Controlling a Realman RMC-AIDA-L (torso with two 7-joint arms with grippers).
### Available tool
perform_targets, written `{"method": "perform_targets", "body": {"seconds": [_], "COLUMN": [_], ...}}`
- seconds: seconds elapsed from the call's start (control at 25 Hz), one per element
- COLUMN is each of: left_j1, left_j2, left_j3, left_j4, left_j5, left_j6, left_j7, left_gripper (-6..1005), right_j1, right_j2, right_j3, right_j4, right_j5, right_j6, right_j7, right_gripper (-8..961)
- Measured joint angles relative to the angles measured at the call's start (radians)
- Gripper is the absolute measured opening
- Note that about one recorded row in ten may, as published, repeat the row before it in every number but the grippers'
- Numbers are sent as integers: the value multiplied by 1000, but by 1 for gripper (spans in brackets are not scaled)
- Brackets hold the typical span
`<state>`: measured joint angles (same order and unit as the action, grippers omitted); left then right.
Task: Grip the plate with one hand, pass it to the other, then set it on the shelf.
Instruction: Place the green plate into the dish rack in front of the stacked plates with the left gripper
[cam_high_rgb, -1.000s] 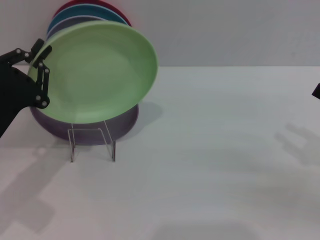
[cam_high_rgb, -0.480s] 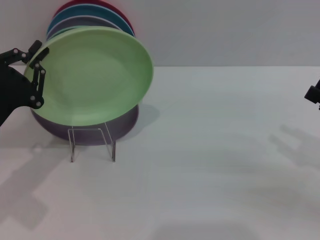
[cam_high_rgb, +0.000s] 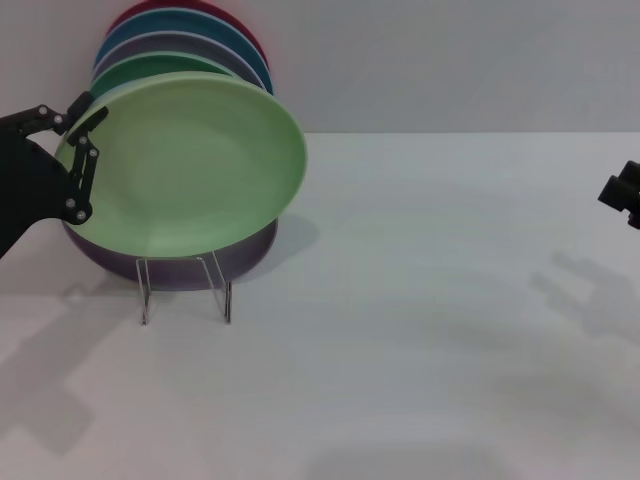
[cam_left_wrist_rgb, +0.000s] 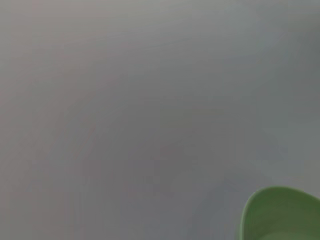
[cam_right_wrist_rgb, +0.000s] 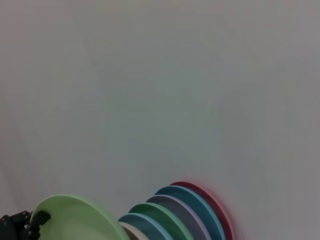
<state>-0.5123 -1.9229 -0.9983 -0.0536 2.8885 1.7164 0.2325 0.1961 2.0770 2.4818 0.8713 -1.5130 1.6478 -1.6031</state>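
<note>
The pale mint-green plate (cam_high_rgb: 185, 165) is held tilted in the air at the back left, just in front of the row of plates on the shelf (cam_high_rgb: 186, 288), a small metal wire stand. My left gripper (cam_high_rgb: 86, 125) is shut on the plate's left rim. The plate's edge shows in the left wrist view (cam_left_wrist_rgb: 280, 215). In the right wrist view the plate (cam_right_wrist_rgb: 75, 220) and the left gripper (cam_right_wrist_rgb: 22, 224) show far off. My right gripper (cam_high_rgb: 622, 192) shows only partly at the right edge, away from the plate.
Several plates lean on the stand behind the held one: a purple plate (cam_high_rgb: 240, 255) in front, then a darker green plate (cam_high_rgb: 150, 68), a lilac, a blue and a red one (cam_high_rgb: 190, 10). The white table (cam_high_rgb: 420, 330) stretches right and forward. A grey wall stands behind.
The plate has dropped a little and tilted flatter, showing more of the plates behind it. The right gripper has come a little further into view from the right edge.
</note>
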Motion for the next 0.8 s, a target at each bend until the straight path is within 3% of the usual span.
{"method": "perform_targets", "body": {"seconds": [0.32, 0.44, 0.8], "left_j1": [0, 5, 9], "left_j2": [0, -28, -59], "left_j3": [1, 1, -9], "left_j4": [1, 2, 4], "left_j5": [0, 0, 0], "left_j6": [-5, -61, -126], "left_j7": [3, 77, 137], "left_gripper": [76, 81, 95], "right_j1": [2, 2, 3], "right_j2": [0, 0, 0], "right_j3": [-3, -3, -3], "right_j4": [0, 1, 7], "right_j5": [0, 0, 0], "right_j6": [1, 2, 11], "right_j7": [0, 0, 6], "right_gripper": [622, 626, 639]}}
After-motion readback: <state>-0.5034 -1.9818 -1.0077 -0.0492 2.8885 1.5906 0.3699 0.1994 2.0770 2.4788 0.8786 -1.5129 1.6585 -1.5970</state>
